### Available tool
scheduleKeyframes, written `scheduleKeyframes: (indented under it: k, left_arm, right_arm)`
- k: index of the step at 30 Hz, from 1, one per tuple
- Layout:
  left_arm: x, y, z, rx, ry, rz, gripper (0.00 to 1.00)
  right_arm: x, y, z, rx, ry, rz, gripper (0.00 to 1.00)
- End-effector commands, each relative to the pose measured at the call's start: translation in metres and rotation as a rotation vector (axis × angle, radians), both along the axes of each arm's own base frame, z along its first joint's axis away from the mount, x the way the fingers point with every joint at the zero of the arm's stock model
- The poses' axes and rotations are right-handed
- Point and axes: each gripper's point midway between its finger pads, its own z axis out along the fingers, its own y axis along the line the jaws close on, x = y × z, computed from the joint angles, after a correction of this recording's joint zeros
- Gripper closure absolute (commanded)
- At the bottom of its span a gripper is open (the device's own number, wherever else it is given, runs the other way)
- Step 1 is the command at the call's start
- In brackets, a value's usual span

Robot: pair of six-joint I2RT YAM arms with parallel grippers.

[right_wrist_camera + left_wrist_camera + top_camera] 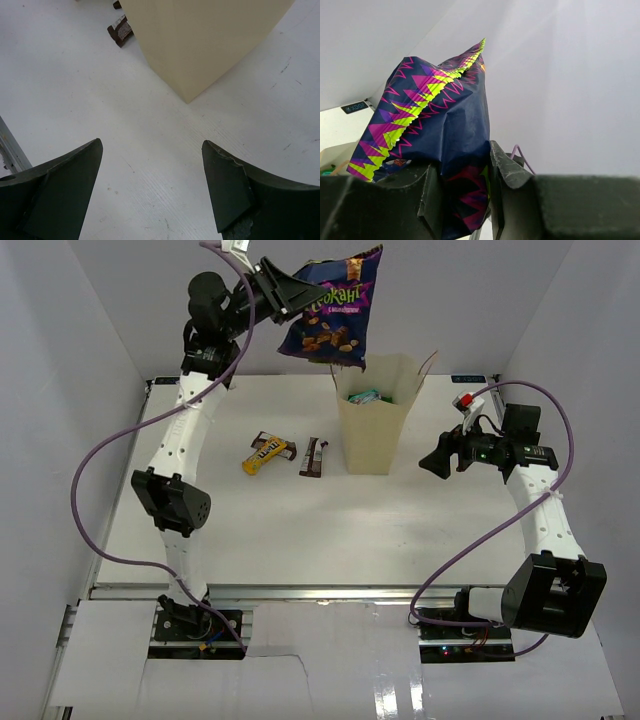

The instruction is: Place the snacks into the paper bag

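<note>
Left arm: rises from its base, bends at the elbow well left of the paper bag [375,440], then reaches high, wrist turned so the fingers point right toward the bag.
Left gripper [300,295]: clamped on one edge of the purple bag [335,310]; the wrist view shows a finger pressing each side of the foil.
Purple bag: hangs in the air from that grip, its lower edge above the left part of the paper bag's open mouth, not inside.
Right arm: elbow low near its base, forearm angled up and away, wrist level, fingers pointing left at the paper bag.
Right gripper [150,150]: spread wide, nothing between the fingers, just right of the paper bag, well above the table [300,540], not touching the bag.
Paper bag: upright, mouth open.
Teal packet [365,397]: inside the paper bag, near the top.
Yellow packet [268,454]: flat on the table, left of the paper bag.
Dark bar [314,456]: on the table between the yellow packet and the paper bag.
</note>
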Motion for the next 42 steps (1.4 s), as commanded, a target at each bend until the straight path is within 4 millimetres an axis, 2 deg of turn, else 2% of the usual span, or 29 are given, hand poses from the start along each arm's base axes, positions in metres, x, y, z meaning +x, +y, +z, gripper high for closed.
scheduleKeyframes:
  k: [1, 3, 4, 5, 6, 7, 8, 13, 16, 17, 21, 25, 27, 28, 30, 31, 32, 35, 42]
  left_arm:
    - [-0.009, -0.003, 0.049, -0.107, -0.113, 0.078, 1.0]
    - [-0.005, -0.015, 0.049, -0.128, -0.126, 0.097, 1.0]
    - [0.003, -0.023, 0.041, -0.127, -0.116, 0.105, 1.0]
    - [0.006, -0.026, 0.041, -0.136, -0.124, 0.113, 1.0]
    - [0.005, -0.036, 0.04, -0.141, -0.129, 0.109, 1.0]
    - [0.005, -0.037, 0.047, -0.159, -0.146, 0.13, 1.0]
    - [0.011, -0.043, 0.041, -0.157, -0.141, 0.137, 1.0]
    - [0.01, -0.066, 0.035, -0.133, -0.176, 0.191, 1.0]
    - [0.011, -0.082, 0.025, -0.096, -0.177, 0.241, 1.0]
    - [0.008, -0.093, 0.019, -0.082, -0.176, 0.238, 1.0]
    - [0.011, -0.115, -0.004, -0.021, -0.169, 0.257, 1.0]
    - [0.009, -0.128, -0.014, 0.011, -0.175, 0.262, 1.0]
    - [0.011, -0.131, -0.025, 0.042, -0.149, 0.263, 0.91]
    - [0.01, -0.13, -0.026, 0.046, -0.143, 0.266, 0.74]
    - [0.011, -0.13, -0.029, 0.057, -0.136, 0.279, 0.58]
    - [0.01, -0.128, -0.027, 0.056, -0.137, 0.282, 0.42]
    - [0.009, -0.129, -0.026, 0.057, -0.139, 0.283, 0.37]
    - [0.007, -0.127, -0.023, 0.057, -0.14, 0.288, 0.29]
    - [0.0, -0.121, -0.01, 0.056, -0.168, 0.295, 0.24]
  right_arm:
    - [0.002, -0.001, 0.013, 0.007, -0.036, -0.001, 0.14]
    - [0.002, 0.0, 0.013, 0.009, -0.035, -0.001, 0.14]
    - [0.002, 0.0, 0.013, 0.009, -0.034, -0.001, 0.14]
    - [0.002, 0.0, 0.013, 0.012, -0.031, -0.001, 0.14]
    - [0.002, -0.001, 0.013, 0.012, -0.031, -0.002, 0.14]
    - [0.001, 0.0, 0.012, 0.014, -0.027, -0.002, 0.14]
    - [0.001, 0.0, 0.012, 0.014, -0.027, 0.0, 0.14]
    - [-0.002, 0.0, 0.007, 0.021, -0.011, -0.004, 0.14]
    - [-0.003, 0.001, 0.004, 0.027, 0.002, -0.004, 0.14]
    - [-0.003, 0.001, 0.004, 0.028, 0.004, -0.004, 0.14]
    - [-0.003, 0.0, 0.004, 0.026, 0.001, -0.006, 0.14]
    - [-0.004, 0.0, 0.003, 0.025, 0.002, -0.006, 0.14]
    - [-0.005, 0.0, 0.001, 0.026, 0.006, -0.006, 0.14]
    - [-0.005, 0.0, 0.002, 0.026, 0.005, -0.006, 0.14]
    - [-0.005, 0.0, 0.002, 0.028, 0.006, -0.006, 0.14]
    - [-0.005, 0.0, 0.001, 0.027, 0.007, -0.007, 0.14]
    - [-0.005, 0.0, 0.001, 0.027, 0.006, -0.007, 0.14]
    - [-0.005, 0.0, 0.002, 0.028, 0.004, -0.006, 0.14]
    - [-0.006, 0.001, 0.002, 0.03, 0.004, -0.003, 0.14]
